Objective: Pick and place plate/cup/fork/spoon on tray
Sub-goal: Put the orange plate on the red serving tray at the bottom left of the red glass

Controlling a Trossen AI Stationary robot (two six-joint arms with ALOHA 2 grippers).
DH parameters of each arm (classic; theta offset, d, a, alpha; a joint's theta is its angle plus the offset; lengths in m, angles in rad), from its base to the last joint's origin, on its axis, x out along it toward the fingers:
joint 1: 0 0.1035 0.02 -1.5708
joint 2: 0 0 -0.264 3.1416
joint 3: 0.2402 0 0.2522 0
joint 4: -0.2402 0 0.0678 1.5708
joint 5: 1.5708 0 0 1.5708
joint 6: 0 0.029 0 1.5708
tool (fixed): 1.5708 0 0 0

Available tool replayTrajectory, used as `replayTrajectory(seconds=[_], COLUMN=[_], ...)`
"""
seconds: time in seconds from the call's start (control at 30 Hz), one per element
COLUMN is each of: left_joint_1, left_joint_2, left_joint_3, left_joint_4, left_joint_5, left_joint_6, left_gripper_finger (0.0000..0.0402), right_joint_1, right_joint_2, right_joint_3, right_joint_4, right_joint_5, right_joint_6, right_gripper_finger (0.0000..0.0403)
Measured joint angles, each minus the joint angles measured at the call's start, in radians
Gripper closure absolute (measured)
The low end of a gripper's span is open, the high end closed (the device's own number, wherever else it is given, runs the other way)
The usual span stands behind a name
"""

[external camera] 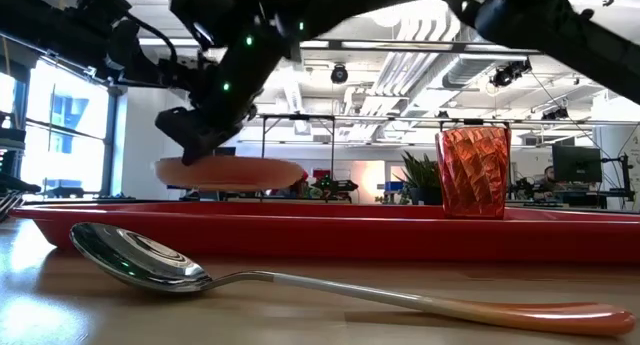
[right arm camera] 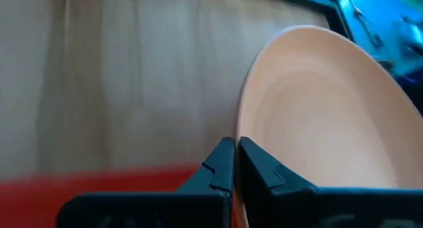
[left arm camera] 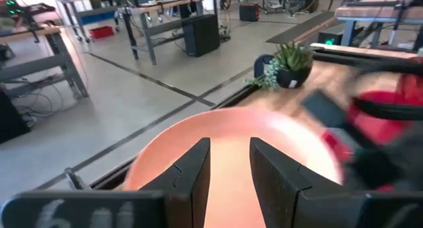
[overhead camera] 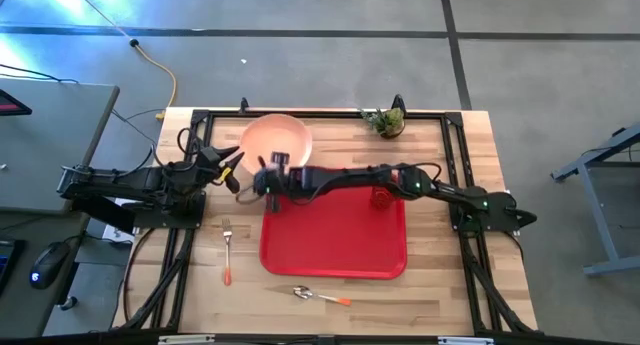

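Gripping now: right gripper (overhead camera: 270,175) reaches across the tray's far left corner, its fingers (right arm camera: 221,165) clenched on the near rim of the plate (overhead camera: 276,140).
Plate: peach-pink, held off the worktop (overhead camera: 440,275); in the low view it hangs level above the tray's rim, and from above it sits mostly beyond the tray's far left corner.
Left gripper (overhead camera: 228,163): just left of the plate, fingers (left arm camera: 195,172) released and parted, pointing at the plate without holding anything.
Tray (overhead camera: 335,250): bright red, mid-worktop, flat.
Cup (overhead camera: 381,196): red-orange tumbler, upright on the tray near its far right corner, partly under the right arm.
Fork (overhead camera: 227,247): on the worktop left of the tray, tines toward the far side, orange handle nearer.
Spoon (overhead camera: 320,296): on the worktop just in front of the tray, bowl to the left, handle to the right.
Potted plant (overhead camera: 385,120): at the far edge of the worktop, right of the plate.
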Motion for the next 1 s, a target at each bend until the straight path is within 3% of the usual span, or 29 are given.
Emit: replayTrajectory(seconds=[0.23, 0.43, 0.83, 1.0], left_joint_1=[0.000, 0.000, 0.000, 0.000], left_joint_2=[-0.005, -0.005, -0.005, -0.005], left_joint_3=[0.000, 0.000, 0.000, 0.000], left_joint_4=[-0.017, -0.016, -0.014, -0.007], left_joint_5=[0.031, 0.037, 0.037, 0.037], left_joint_6=[-0.011, -0.020, -0.029, -0.004], left_gripper_finger=[0.0304, 0.0304, 0.0304, 0.0304], right_joint_1=[0.077, 0.158, 0.306, 0.347], right_joint_2=[-0.068, -0.086, -0.088, -0.087], right_joint_3=[0.000, 0.000, -0.032, -0.032], right_joint_4=[-0.335, -0.530, -0.554, -0.558], right_joint_5=[0.120, 0.120, 0.280, 0.285], right_joint_6=[0.184, 0.340, 0.494, 0.512], right_gripper_finger=[0.0403, 0.0403, 0.0403, 0.0403])
